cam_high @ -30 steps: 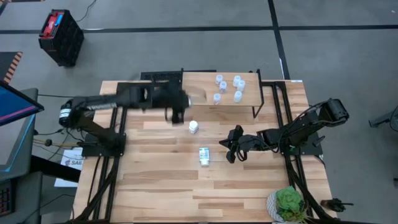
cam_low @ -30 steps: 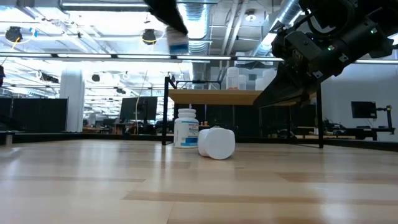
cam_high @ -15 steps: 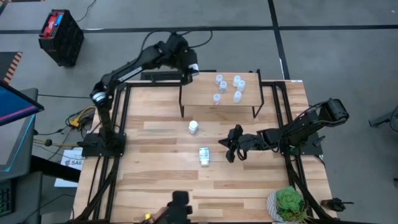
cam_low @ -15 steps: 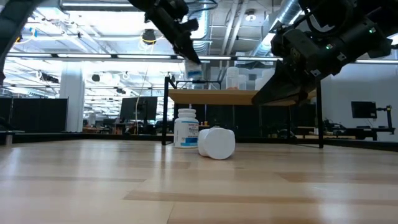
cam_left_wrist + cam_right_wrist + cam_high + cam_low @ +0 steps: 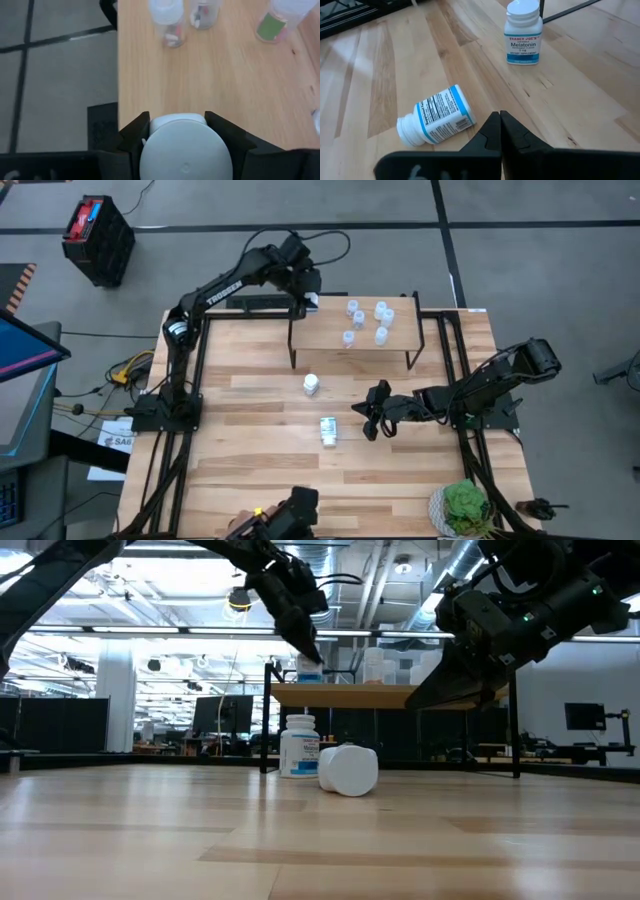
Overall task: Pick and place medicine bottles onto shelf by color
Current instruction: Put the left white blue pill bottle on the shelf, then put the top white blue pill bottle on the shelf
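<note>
Carried over since a second ago, the chunky white medicine bottle (image 5: 182, 150) sits clamped in the left gripper (image 5: 310, 298) at the light-wood shelf's (image 5: 330, 330) edge corner — released there, it could topple off — while the right gripper (image 5: 372, 416) hangs closed near the tabletop bottles.

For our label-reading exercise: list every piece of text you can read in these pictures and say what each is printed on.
"TRADER JOE'S", "Melatonin": upright white bottle.
"TROSSEN": left arm.
Lying bottle: print too small to read.
Paper beside the table: lettering partly hidden, unreadable.
</note>
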Controlling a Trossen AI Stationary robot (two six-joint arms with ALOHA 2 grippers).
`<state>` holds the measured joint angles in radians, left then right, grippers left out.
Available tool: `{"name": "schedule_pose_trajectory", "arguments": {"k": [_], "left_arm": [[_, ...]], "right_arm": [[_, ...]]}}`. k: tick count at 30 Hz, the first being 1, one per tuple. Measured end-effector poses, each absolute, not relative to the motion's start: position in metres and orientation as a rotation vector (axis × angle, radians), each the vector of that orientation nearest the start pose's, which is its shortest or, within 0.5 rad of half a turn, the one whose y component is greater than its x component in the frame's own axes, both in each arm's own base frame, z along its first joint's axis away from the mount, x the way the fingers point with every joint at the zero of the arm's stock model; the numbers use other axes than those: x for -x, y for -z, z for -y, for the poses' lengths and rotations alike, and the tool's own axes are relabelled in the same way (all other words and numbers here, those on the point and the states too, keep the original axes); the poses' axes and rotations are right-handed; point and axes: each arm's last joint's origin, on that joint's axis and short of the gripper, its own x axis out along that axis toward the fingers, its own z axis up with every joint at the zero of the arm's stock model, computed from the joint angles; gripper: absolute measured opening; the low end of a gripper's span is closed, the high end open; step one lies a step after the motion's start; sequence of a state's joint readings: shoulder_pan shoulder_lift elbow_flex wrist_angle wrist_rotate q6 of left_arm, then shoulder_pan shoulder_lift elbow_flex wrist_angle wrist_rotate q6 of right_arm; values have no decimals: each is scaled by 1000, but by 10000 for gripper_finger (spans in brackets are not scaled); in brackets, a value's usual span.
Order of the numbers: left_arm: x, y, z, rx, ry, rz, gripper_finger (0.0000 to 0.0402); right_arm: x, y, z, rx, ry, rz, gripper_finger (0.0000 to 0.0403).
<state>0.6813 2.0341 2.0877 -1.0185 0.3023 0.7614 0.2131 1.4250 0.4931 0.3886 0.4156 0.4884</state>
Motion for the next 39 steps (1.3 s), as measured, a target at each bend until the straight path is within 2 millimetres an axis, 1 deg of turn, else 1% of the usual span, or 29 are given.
{"name": "schedule_pose_trajectory", "arguments": {"k": [6,11,13,16,18,20,23,30,34,36,39], "left_arm": [[-341,-334,-266,-273,-7,-945,150],[-348,-323,-263,-331,-29,-1029,152],[-355,-321,-261,-366,-47,-1036,152],[-358,-319,-259,-378,-60,-1060,152],[-363,-318,-257,-386,-60,-1036,154],[-364,-318,-256,-386,-53,-1026,159],[-369,-320,-256,-397,-73,-990,176],[-370,-320,-256,-363,-97,-978,236],[-370,-321,-257,-378,-109,-969,261],[-370,-325,-257,-386,-111,-968,268],[-370,-337,-257,-401,-134,-938,273]], "right_arm": [[-253,-154,-43,-305,320,-464,8],[-253,-154,-43,-303,321,-469,8],[-253,-154,-43,-303,321,-470,8],[-252,-154,-43,-301,322,-473,8],[-252,-153,-43,-300,323,-477,8],[-252,-153,-43,-300,323,-477,8],[-252,-153,-43,-297,324,-484,8],[-252,-152,-43,-296,324,-487,8],[-251,-152,-43,-295,322,-488,8],[-251,-152,-43,-295,322,-488,8],[-251,-152,-43,-295,322,-489,8]]}}
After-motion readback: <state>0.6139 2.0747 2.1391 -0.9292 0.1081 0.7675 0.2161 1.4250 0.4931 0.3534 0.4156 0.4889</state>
